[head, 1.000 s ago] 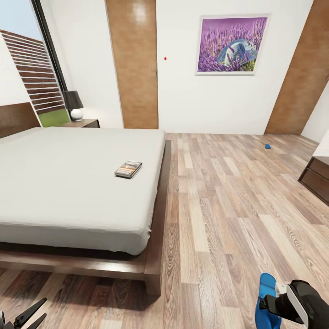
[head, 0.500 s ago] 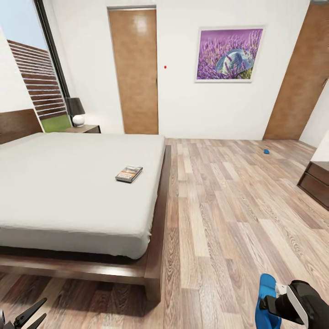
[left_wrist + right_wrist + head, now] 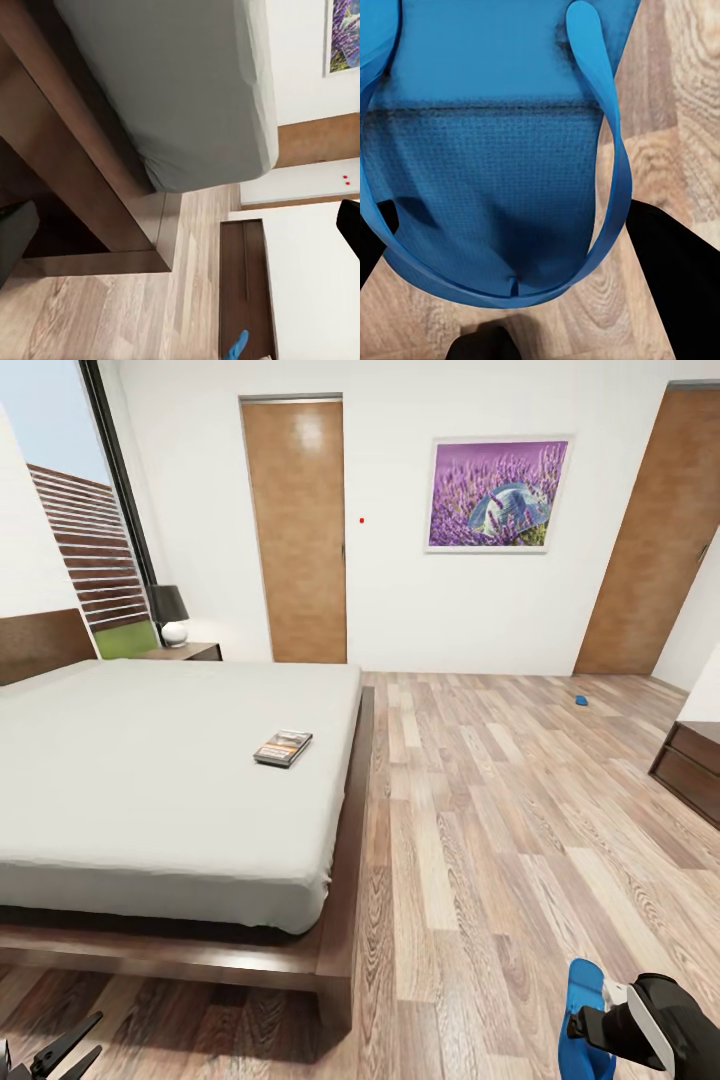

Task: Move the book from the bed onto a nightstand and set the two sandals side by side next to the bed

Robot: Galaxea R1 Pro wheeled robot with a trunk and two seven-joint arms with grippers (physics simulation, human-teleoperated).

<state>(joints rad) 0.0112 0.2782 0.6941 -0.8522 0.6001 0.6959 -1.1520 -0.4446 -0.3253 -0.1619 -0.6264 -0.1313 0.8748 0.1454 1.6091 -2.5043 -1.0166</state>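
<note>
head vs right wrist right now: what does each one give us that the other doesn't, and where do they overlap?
Head view alone: the book lying on the bed, a nightstand with a lamp, two brown doors, the flower picture, and a second sandal far off on the floor.

Right wrist view alone: the held sandal's toe strap and sole texture up close.

Both: the blue sandal in the right gripper, over wood floor.

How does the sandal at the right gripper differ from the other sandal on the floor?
The near sandal is at the right gripper, by the bed's foot corner; the far sandal lies free on the floor, close to the back wall. The near one looks large, the far one only a small spot. Both are bright blue.
</note>
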